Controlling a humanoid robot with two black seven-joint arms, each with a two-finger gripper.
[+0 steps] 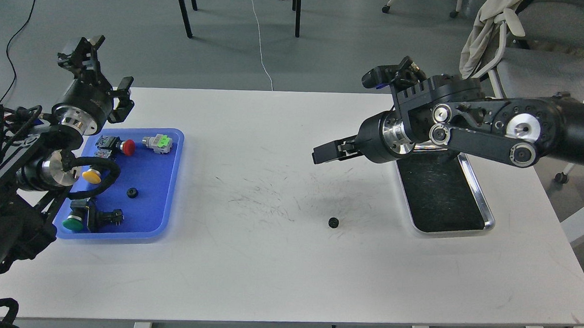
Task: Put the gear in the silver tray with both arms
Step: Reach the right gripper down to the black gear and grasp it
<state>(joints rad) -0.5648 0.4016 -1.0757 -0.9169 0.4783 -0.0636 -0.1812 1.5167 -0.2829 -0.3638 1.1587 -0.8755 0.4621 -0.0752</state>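
Note:
A small black gear (pixel 333 222) lies on the white table (pixel 277 272), right of centre and left of the silver tray (pixel 443 197). The tray has a shiny rim and a dark, empty bottom; my right arm hides its far end. My right gripper (pixel 323 153) hangs above the table, up and a little left of the gear, pointing left; it is seen side-on, so its fingers cannot be told apart. My left gripper (pixel 81 50) is raised past the table's far left corner, open and empty.
A blue plastic tray (pixel 164 212) at the left holds a second small black gear (pixel 132 192) and several push buttons with red, yellow and green caps. A chair with a cloth (pixel 490 34) stands behind the table at the right.

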